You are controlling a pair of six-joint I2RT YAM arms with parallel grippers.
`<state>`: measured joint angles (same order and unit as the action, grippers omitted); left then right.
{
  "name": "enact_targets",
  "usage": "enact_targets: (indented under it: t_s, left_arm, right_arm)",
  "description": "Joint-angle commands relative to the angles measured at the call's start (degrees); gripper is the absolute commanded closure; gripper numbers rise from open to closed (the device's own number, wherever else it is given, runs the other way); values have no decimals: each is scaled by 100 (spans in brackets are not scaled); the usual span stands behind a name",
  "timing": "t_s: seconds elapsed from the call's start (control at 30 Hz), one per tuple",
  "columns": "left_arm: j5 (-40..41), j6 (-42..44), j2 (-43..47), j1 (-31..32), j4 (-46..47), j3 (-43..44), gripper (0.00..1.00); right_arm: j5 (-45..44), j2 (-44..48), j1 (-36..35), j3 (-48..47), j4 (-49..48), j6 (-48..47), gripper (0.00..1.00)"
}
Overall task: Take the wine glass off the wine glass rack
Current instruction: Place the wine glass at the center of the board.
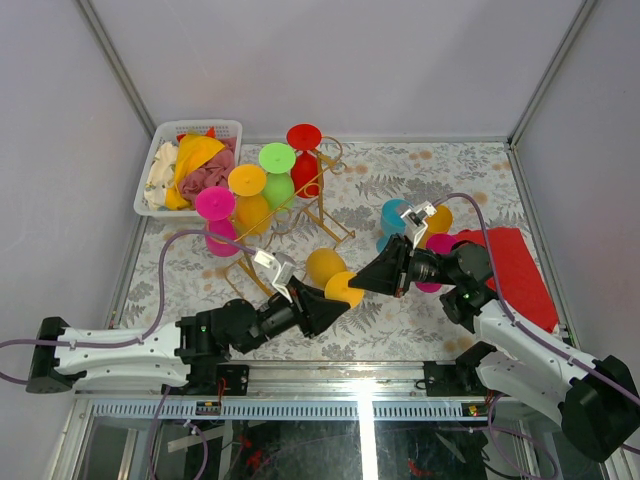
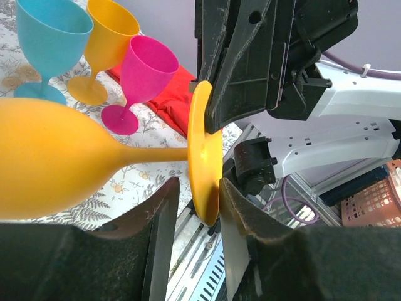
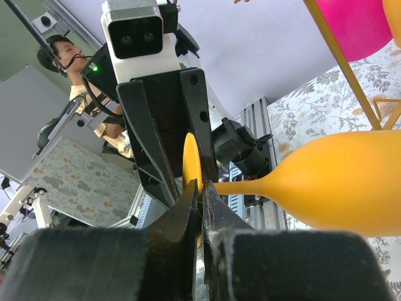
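**Glass off the rack, both grippers at its foot**

Your wine glass (image 1: 325, 267), the orange one, lies sideways in the air. It's clear of the wine glass rack (image 1: 300, 205) and just in front of it, over the floral table (image 1: 470, 170). The bowl points toward the rack and the foot toward the arm bases.

Your right gripper (image 3: 200, 188) is pinched tight on the rim of the foot, one finger on each face. Your left gripper (image 2: 199, 183) straddles the same foot from the opposite side with its fingers spread. In the left wrist view you can see a gap between one finger and the disc; the other finger looks to be touching.

Four glasses hang by their feet on the rack: pink hanging glass (image 1: 215, 203), orange hanging glass (image 1: 247, 180), green glass (image 1: 277, 158), red glass (image 1: 303, 137).

The white basket (image 1: 215, 124), holding cloths, sits behind the rack to the left.

By your right arm, three glasses stand upright and close together: blue glass (image 1: 395, 215), orange standing glass (image 1: 438, 218), pink standing glass (image 1: 440, 245). The red cloth (image 1: 515, 265) is just beside them.
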<state>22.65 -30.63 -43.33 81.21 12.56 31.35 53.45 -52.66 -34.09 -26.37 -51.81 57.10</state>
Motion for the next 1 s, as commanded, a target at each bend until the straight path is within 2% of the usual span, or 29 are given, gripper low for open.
enact_targets:
  t_s: [0.0, 0.17, 0.2, 0.27, 0.37, 0.43, 0.47, 0.5, 0.57, 0.67, 0.77, 0.97]
  left_arm:
    - [66, -43, -88, -11, 645, 50, 69]
    - [116, -85, -65, -12, 702, -5, 71]
    - [108, -83, -55, -16, 692, -14, 74]
    - [76, -52, -49, -9, 645, -16, 86]
    - [42, 4, -64, -16, 616, -10, 96]
    - [-25, 70, -70, -9, 649, -27, 100]
    - [-56, 103, -78, -9, 651, -32, 100]
    - [-117, 154, -85, -9, 641, -33, 100]
    - [-325, 308, -96, -9, 562, -28, 100]
    - [-728, 560, -57, -11, 361, -44, 100]
    - [-925, 831, 95, -10, 379, -255, 100]
    - [-1990, 1569, 431, -13, 993, -984, 100]
  right_arm:
    - [260, 83, -28, -58, -522, 117, 100]
    - [310, 184, -28, -2, -519, 42, 100]
    - [326, 195, -28, 1, -510, 38, 100]
    - [380, 224, -28, 0, -505, 34, 100]
    - [402, 254, -30, 13, -451, -10, 99]
    - [403, 294, -28, 10, -360, -87, 95]
    - [374, 330, -28, -3, -269, -161, 90]
    - [306, 382, -28, -31, -84, -277, 80]
    - [-37, 580, -28, -151, 778, -731, 61]
    - [-883, 944, -28, -500, 2558, -1777, 47]
    - [-2017, 1289, -29, -635, 3480, -2296, 41]
    - [-3850, 1703, -28, -495, 3870, -2251, 36]
